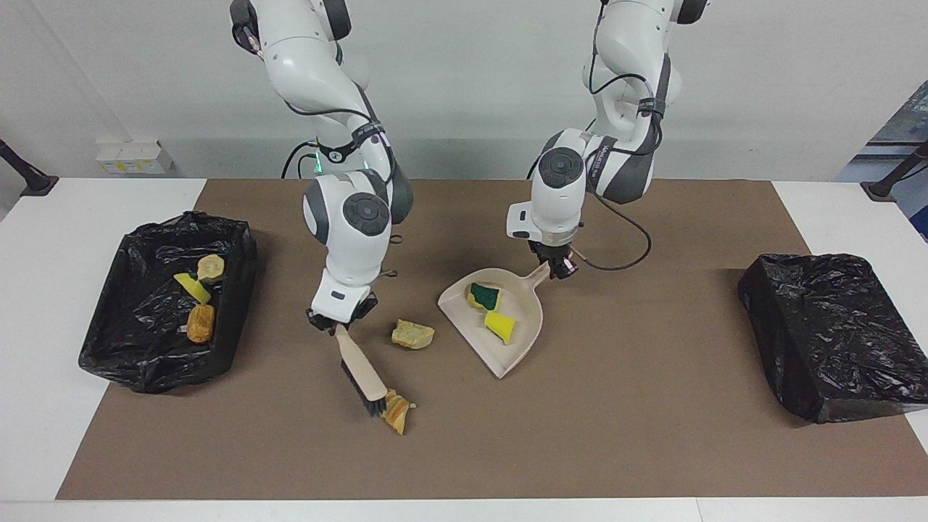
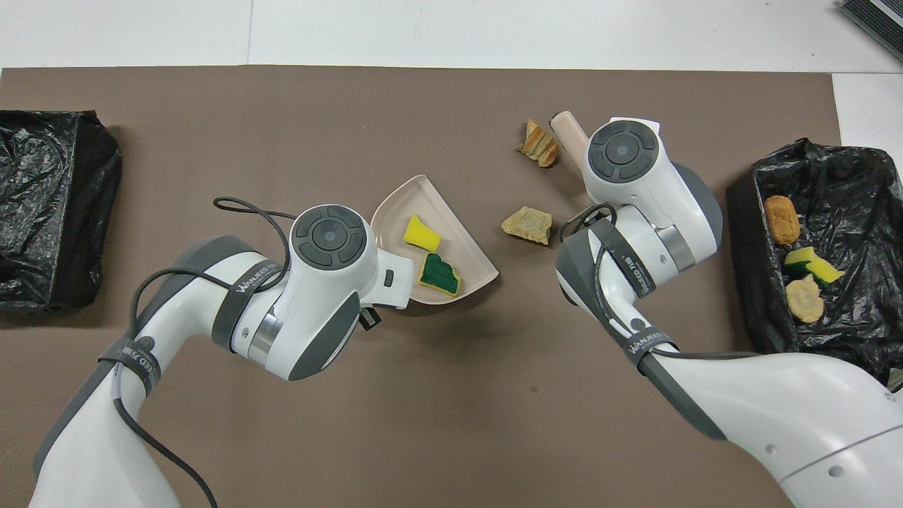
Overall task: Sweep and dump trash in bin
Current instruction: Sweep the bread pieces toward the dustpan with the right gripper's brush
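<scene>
While seven scraps of trash can be counted, they are spread over three places. Three lie in the open black-lined bin (image 1: 163, 304) at the right arm's end of the counter (image 1: 43, 304): a pale bread lump (image 1: 210, 267), a yellow sponge piece (image 1: 193, 288) and a brown bread lump (image 1: 201, 323). Two sit in the beige dustpan (image 1: 500, 322): a green-topped sponge (image 1: 482, 296) and a plain yellow sponge (image 1: 500, 325). Two are left on the brown mat (image 1: 616, 420): a tan bread piece (image 1: 412, 334) between the brush and the dustpan, and a croissant-like lump (image 1: 396, 411) farther from the robots.

One brush (image 1: 360, 370) is held by its handle in the closed right tool (image 1: 338, 323), slanted down so that its black bristles touch the croissant-like lump. The single dustpan is gripped at its handle end by the left tool (image 1: 557, 269), its mouth turned toward the brush. The tan bread piece and the croissant-like lump are the only things seen lying between the bristles and the dustpan's mouth.

A second black bin (image 1: 834, 333) is seen at the left arm's end of the counter, well apart from everything else; its contents cannot be made out. In the overhead view the brush is mostly hidden under the right arm's wrist.
</scene>
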`<state>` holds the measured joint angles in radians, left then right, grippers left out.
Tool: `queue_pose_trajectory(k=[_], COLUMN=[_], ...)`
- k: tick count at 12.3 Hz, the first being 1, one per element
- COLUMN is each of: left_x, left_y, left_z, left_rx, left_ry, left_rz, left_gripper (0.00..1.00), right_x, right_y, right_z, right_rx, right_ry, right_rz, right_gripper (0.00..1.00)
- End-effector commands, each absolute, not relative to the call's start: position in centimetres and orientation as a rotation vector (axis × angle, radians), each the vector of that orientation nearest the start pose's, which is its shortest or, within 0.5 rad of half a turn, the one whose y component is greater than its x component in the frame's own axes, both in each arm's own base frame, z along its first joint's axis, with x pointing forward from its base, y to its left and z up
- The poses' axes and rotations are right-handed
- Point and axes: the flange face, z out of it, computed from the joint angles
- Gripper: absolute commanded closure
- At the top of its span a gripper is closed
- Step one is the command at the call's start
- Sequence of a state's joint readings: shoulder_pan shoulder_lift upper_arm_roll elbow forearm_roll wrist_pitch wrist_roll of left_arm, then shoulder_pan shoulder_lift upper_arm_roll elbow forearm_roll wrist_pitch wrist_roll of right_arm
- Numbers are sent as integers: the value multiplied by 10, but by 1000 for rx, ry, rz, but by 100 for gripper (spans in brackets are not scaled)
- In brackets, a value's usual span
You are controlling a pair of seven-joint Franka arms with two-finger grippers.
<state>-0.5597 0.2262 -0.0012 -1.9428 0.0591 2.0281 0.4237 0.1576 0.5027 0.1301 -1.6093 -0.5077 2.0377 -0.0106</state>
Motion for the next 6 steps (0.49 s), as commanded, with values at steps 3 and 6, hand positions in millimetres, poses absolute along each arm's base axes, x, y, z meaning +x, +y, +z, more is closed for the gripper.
queue_pose_trajectory(k=[3,6], left_x=[484,483], left_y=[-309,-306], left_z=[356,355], left_rx=[-2690,-2691], left_ry=[1485,1483], left_rz=[249,256], left_gripper=[100,100], right_x=[699,682], right_y=[164,183], right_z=[321,324], right_rx=[-3454,-3452], right_ry=[-1074,-1085], right_rz=[1,134], right_gripper=[100,100])
